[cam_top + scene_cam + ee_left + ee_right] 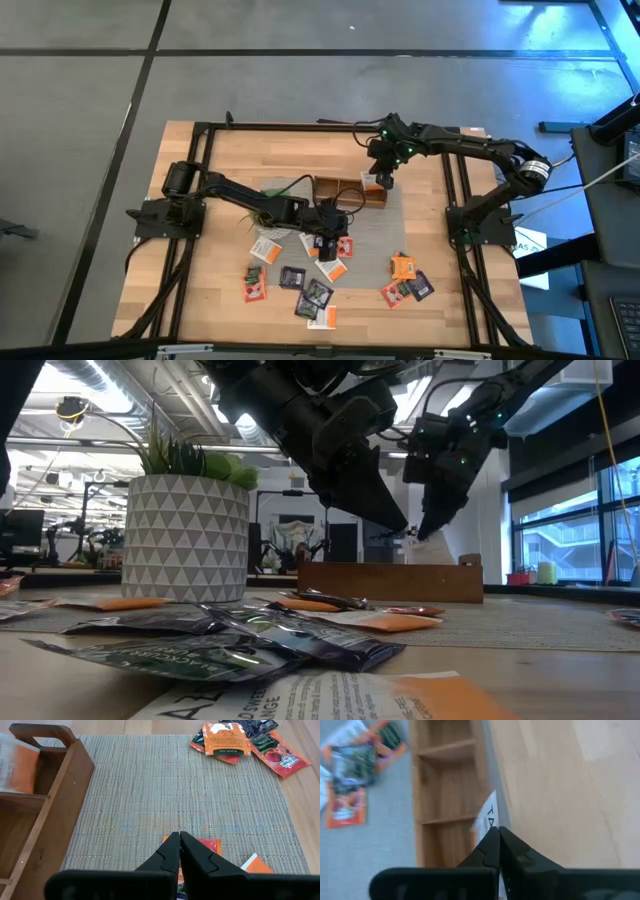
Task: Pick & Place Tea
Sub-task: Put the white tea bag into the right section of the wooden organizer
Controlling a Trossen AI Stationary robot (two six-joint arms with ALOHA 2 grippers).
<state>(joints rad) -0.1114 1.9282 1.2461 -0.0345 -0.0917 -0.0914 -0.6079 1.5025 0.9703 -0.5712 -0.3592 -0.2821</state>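
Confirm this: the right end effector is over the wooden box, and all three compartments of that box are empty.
Not quite. The right end effector is over the wooden box, but one end compartment already holds a white-and-orange sachet, as the left wrist view shows.

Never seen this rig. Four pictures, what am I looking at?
Two dark robot arms at a wooden table, sorting tea sachets into a wooden box.

Views: one from overhead, one level with the tabletop, and one camera on each wrist looking past that arm's fingers.

On the table: a grey mat, the box, a potted plant and loose sachets in orange, dark and white.

The left gripper is shut, low over the sachets at mid-table; whether it holds one is not clear. The right gripper is shut at the box's right end, a white sachet at its tips.
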